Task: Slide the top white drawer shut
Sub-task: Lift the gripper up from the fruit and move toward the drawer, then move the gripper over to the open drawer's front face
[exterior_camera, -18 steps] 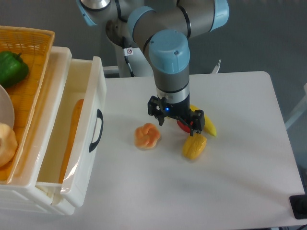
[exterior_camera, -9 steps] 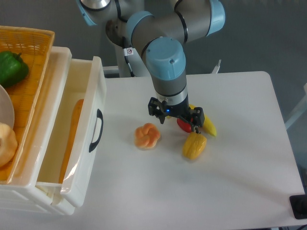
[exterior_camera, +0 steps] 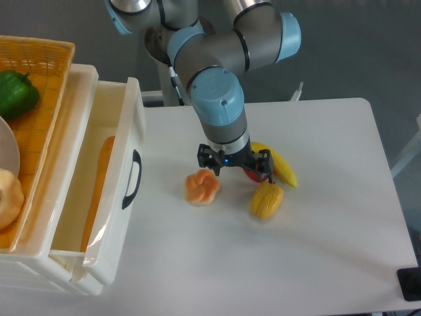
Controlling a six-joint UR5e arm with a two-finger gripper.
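Note:
The top white drawer stands pulled out at the left, its front panel facing right. Its black curved handle is on that panel. A long orange item lies inside the drawer. My gripper hangs under the blue-capped wrist over the middle of the table, to the right of the handle and apart from the drawer. It is above a red item and beside an orange pumpkin-shaped item. Its fingers are open, and nothing shows in its grasp.
An orange wicker basket with a green pepper sits on the cabinet at far left. A yellow pepper and a banana lie just right of the gripper. The table's right edge is far off.
My arm has shifted left, toward the orange pumpkin-shaped item and the drawer, and the wrist has turned a little. The drawer and the items have not moved.

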